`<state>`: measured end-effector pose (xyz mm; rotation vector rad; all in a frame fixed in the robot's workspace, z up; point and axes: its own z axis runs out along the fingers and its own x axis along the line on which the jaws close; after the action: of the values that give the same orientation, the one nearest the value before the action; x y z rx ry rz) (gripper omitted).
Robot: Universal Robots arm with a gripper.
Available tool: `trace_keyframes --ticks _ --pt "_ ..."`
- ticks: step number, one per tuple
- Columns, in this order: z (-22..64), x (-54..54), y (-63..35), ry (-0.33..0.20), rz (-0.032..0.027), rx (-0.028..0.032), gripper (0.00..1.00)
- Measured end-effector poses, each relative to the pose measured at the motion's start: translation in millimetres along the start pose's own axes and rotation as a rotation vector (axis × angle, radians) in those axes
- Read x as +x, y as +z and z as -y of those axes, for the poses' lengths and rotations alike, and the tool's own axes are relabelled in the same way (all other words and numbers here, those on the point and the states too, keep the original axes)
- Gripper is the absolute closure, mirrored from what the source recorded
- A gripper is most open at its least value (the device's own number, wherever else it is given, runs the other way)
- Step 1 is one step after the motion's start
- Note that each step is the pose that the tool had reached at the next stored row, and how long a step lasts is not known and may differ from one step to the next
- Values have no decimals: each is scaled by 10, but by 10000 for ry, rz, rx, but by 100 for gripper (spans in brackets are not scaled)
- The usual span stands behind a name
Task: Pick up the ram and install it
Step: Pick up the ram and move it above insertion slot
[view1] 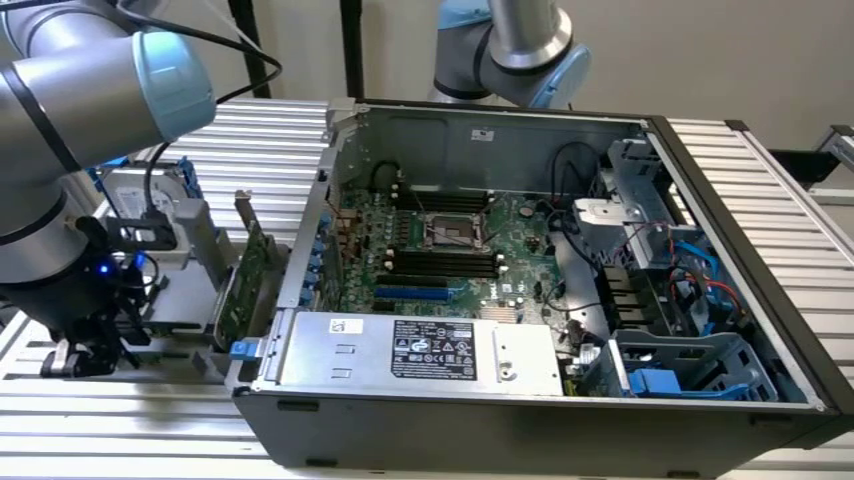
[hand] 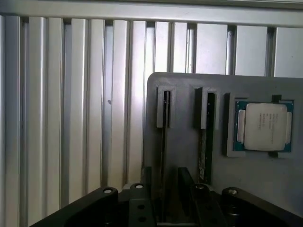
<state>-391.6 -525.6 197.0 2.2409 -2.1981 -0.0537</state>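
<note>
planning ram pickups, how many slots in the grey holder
2: one narrow slot near the grey plastic holder's edge, one beside the square silver processor; more may be hidden.

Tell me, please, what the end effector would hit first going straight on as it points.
Most likely the gray holder, at the dark slot straight ahead of the end effector; the ram sits in the next slot. Depth is unclear.
</note>
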Motion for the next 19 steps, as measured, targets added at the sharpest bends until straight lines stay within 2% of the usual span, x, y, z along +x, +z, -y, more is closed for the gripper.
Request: trace_keyframes --ticks 2,3,19 --pt "0 0 4 1 1 -2 0" --pt "0 0 5 1 1 -2 100" --pt "1 0 6 78 5 0 100"
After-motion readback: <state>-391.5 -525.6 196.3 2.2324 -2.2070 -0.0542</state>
